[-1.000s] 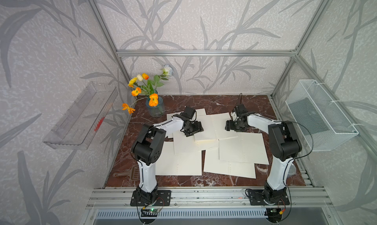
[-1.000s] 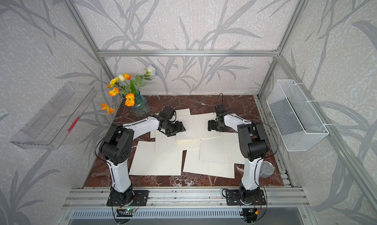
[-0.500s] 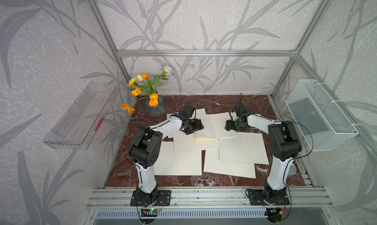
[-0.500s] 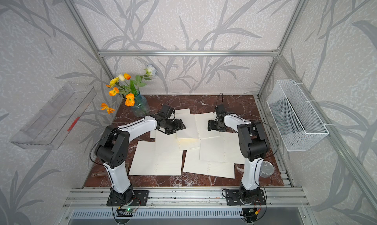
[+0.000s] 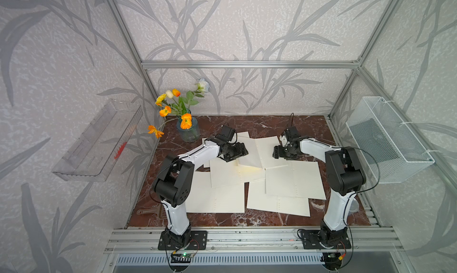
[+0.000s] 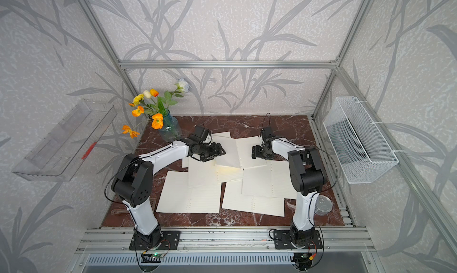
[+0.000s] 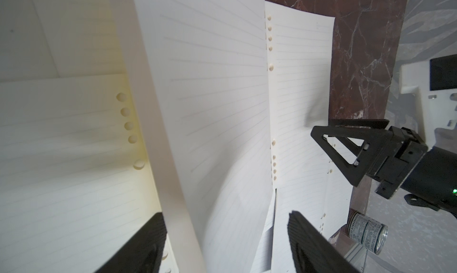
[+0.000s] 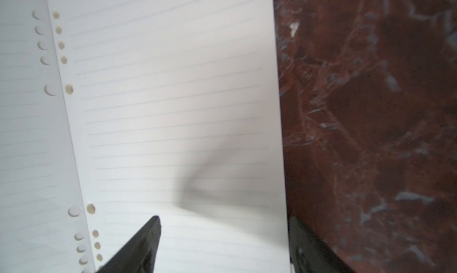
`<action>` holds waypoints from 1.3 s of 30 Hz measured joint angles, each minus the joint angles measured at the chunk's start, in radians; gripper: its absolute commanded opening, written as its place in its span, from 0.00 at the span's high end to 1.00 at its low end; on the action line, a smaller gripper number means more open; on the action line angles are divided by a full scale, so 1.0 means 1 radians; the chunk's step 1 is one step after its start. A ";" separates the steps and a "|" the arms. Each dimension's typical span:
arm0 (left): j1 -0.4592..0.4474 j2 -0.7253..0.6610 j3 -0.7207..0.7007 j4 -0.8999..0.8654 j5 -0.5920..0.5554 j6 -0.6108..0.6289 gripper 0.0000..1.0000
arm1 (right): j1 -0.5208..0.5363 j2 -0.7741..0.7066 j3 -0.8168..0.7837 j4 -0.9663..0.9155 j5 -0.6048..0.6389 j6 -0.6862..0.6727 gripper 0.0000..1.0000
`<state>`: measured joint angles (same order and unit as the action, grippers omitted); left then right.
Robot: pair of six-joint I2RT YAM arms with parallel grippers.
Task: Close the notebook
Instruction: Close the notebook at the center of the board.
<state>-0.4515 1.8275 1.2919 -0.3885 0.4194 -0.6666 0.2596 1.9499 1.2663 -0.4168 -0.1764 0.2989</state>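
Notebook (image 5: 257,151) lay open mid-desk (image 5: 309,125), toward the back, among loose sheets (image 5: 215,200). The left end effector (image 7: 225,213) was spread wide around a lifted page (image 7: 210,111) (not pinching it). The right end effector (image 8: 223,218) was spread too, straddling the flat page's (image 8: 173,111) outer edge.

The left fingers (image 7: 146,244) have risen a little, over the left half of the notebook (image 5: 269,150). The page (image 5: 247,153) standing between them looks raised slightly higher than a second ago. The left arm's elbow (image 5: 173,182) has swung left and toward the near edge of the bench (image 5: 309,130), so the white forearm (image 5: 200,153) now reaches out longer and flatter.
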 measured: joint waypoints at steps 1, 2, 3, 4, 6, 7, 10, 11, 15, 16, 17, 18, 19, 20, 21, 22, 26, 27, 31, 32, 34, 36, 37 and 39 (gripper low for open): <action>0.000 -0.002 0.003 0.001 0.005 0.000 0.22 | 0.000 0.000 0.000 0.002 -0.004 0.000 0.20; -0.001 -0.004 0.007 0.001 0.009 0.001 0.22 | 0.000 0.000 0.000 0.004 -0.008 0.000 0.20; -0.002 -0.005 0.011 0.002 0.013 0.001 0.22 | 0.001 0.000 0.000 0.006 -0.011 0.000 0.20; -0.003 -0.005 0.015 0.003 0.018 0.001 0.22 | 0.001 0.000 -0.001 0.006 -0.014 0.000 0.20; -0.006 -0.005 0.018 0.010 0.028 0.001 0.22 | 0.000 0.000 -0.001 0.009 -0.019 -0.001 0.20; -0.007 -0.005 0.018 0.012 0.031 0.001 0.22 | 0.001 0.000 -0.001 0.010 -0.022 -0.001 0.20; -0.010 -0.005 0.022 0.016 0.043 0.001 0.22 | 0.001 0.000 -0.002 0.012 -0.031 -0.001 0.20; -0.011 -0.005 0.024 0.018 0.048 0.001 0.22 | 0.000 0.000 -0.002 0.012 -0.034 -0.001 0.20; -0.015 -0.005 0.046 0.031 0.065 0.001 0.21 | 0.001 0.000 -0.002 0.014 -0.045 -0.001 0.20; -0.016 -0.005 0.051 0.037 0.071 0.001 0.21 | 0.001 0.000 -0.002 0.015 -0.047 0.000 0.20; -0.018 -0.005 0.057 0.043 0.077 0.001 0.21 | 0.001 0.000 -0.002 0.016 -0.052 0.000 0.20; -0.019 -0.005 0.064 0.049 0.084 0.001 0.21 | 0.001 0.000 -0.002 0.016 -0.057 0.000 0.20; -0.021 -0.005 0.068 0.056 0.089 0.001 0.21 | 0.001 0.000 -0.002 0.016 -0.062 0.000 0.20; -0.023 -0.005 0.074 0.065 0.098 0.001 0.21 | 0.001 0.000 -0.002 0.016 -0.068 0.000 0.20; -0.024 -0.003 0.080 0.074 0.105 0.001 0.21 | 0.001 0.000 -0.002 0.016 -0.072 0.000 0.20; -0.026 -0.003 0.084 0.086 0.111 0.001 0.21 | 0.002 0.000 -0.002 0.017 -0.077 0.000 0.20; -0.035 0.014 0.095 0.144 0.150 -0.002 0.19 | 0.002 0.000 -0.002 0.018 -0.098 0.001 0.20; -0.037 0.021 0.096 0.162 0.160 -0.005 0.19 | 0.002 0.002 -0.002 0.019 -0.102 0.001 0.20; -0.044 0.056 0.108 0.199 0.200 -0.008 0.19 | 0.002 0.004 0.000 0.023 -0.117 0.003 0.20; -0.047 0.068 0.117 0.205 0.209 -0.008 0.18 | 0.002 0.004 0.000 0.024 -0.121 0.004 0.20; -0.053 0.087 0.134 0.213 0.220 -0.006 0.18 | 0.002 0.005 0.001 0.024 -0.124 0.004 0.20; -0.061 0.101 0.149 0.222 0.234 -0.006 0.17 | 0.002 0.005 0.003 0.023 -0.126 0.005 0.20; -0.065 0.106 0.155 0.227 0.240 -0.006 0.18 | 0.002 0.005 0.005 0.022 -0.128 0.005 0.20; -0.073 0.120 0.174 0.238 0.256 -0.006 0.17 | 0.002 0.005 0.010 0.016 -0.133 0.005 0.19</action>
<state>-0.5243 1.9476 1.4662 -0.1505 0.6750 -0.6731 0.2611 1.9545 1.2766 -0.4004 -0.3092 0.3035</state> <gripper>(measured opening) 0.825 0.803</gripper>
